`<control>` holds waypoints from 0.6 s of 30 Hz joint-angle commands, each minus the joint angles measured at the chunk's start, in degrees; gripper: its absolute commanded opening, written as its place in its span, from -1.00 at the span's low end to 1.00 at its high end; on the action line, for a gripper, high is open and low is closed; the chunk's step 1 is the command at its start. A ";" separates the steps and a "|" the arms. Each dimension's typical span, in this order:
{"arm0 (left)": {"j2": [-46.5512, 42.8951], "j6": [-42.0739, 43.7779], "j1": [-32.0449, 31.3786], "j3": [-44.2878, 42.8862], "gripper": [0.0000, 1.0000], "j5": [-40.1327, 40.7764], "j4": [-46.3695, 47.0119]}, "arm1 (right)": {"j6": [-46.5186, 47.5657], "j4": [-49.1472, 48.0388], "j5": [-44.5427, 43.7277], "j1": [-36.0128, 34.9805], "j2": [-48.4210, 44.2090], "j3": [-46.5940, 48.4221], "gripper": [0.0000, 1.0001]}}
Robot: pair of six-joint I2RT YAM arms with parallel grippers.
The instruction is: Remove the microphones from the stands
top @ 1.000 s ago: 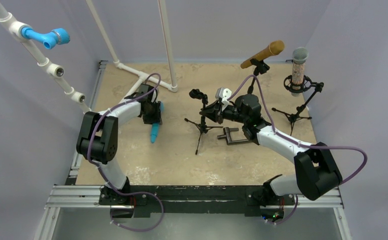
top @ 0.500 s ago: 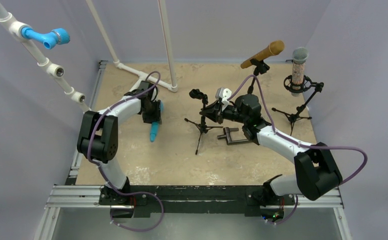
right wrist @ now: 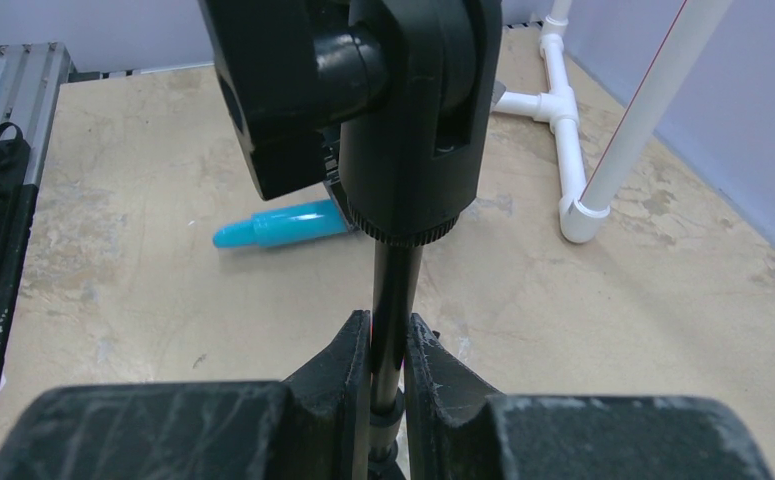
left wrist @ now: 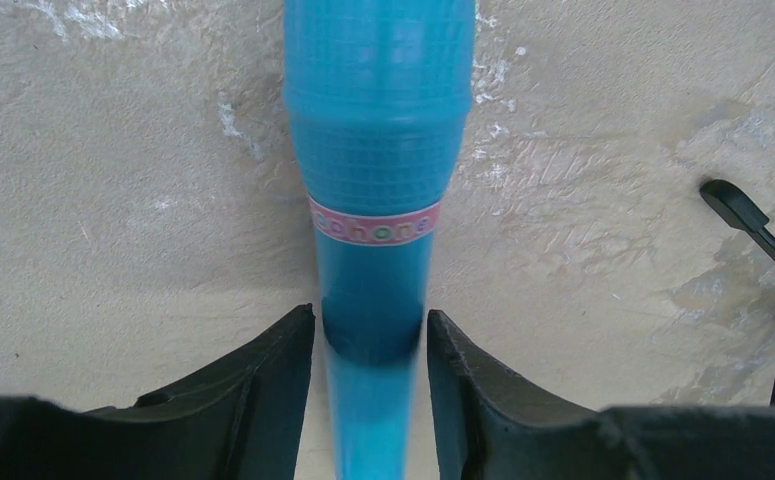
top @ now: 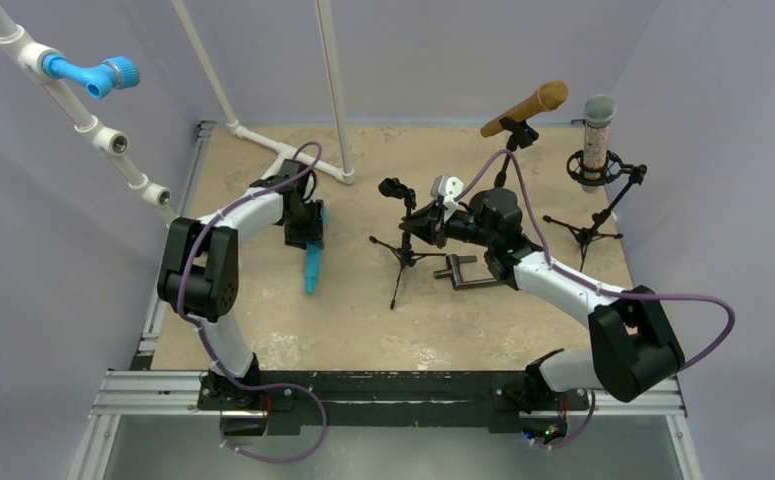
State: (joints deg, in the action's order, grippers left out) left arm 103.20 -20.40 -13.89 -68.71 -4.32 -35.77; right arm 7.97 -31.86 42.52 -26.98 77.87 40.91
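Two grippers are logged. The left gripper is seen slightly spread, its fingers flanking the tail of the blue microphone with a thin gap on each side; no pinch is visible. The microphone is lying flat on the table, left of centre in the top view, well apart from the small black stand. Its long axis runs up-down in that frame, in line with the left gripper, with the head toward the upper edge, away from the fingers. The right gripper is pinched onto the stand's thin pole. Removal is judged done; a straight retreat by the left arm, the nearer one, is judged next.
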 commanded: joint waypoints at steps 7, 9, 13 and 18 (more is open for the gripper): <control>0.25 2.14 0.41 -2.42 -0.01 -0.03 -0.78 | 2.17 7.43 -1.17 0.09 1.29 -0.58 -1.00; 0.03 2.33 0.44 -2.20 -0.01 0.53 -0.85 | 2.16 7.47 -1.17 0.12 1.28 -0.61 -1.00; -1.12 3.76 0.43 -2.95 0.08 0.18 -1.27 | 0.79 7.79 -1.25 0.09 1.41 0.25 -1.00; -4.01 8.22 0.35 -7.41 0.25 -3.46 -5.27 | -0.45 10.05 -1.31 0.11 1.10 2.77 -1.00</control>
State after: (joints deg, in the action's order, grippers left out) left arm 103.26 -16.64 -13.89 -71.35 -4.86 -38.98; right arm 7.53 -29.63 42.54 -26.98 77.89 42.11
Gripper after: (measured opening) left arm 0.596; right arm 0.117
